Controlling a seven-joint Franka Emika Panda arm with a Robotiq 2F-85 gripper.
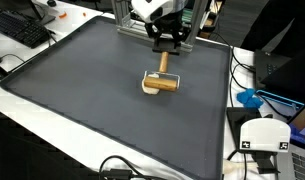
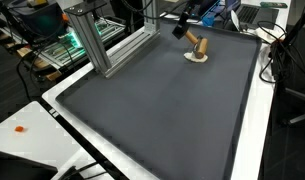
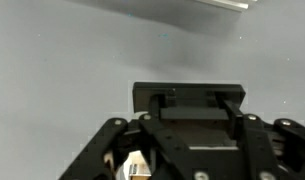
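hand roller (image 1: 161, 82), a small wooden one, is lying on the mat (image 1: 82, 100) toward 4 o'clock of the mat's middle. its head is resting on a white piece (image 1: 148, 88) that is peeking out at 8 o'clock of the head. the handle (image 1: 162, 62) is running from the head toward 12 o'clock. the gripper (image 1: 168, 44) is sitting on the handle's far end with the jaws drawn in on it, so it appears to be gripping the roller there.

as a judgement, the grip is sitting far from the heavy head, so the head is prone to sagging or swinging. doing this well is a matter of squeezing the handle square across the pads, holding the wrist level and moving slowly, so nothing is twisting in the jaws or dragging the white piece along.

in an exterior view the roller (image 2: 197, 46) is showing its tilt: the handle is rising toward 10 o'clock into the gripper (image 2: 179, 27), and the white piece (image 2: 197, 59) is reading as a flat disc under the head. the wrist view is giving only the finger linkage, a sliver of head and disc at 7 o'clock and bare mat. it is hiding the head and the disc almost entirely.
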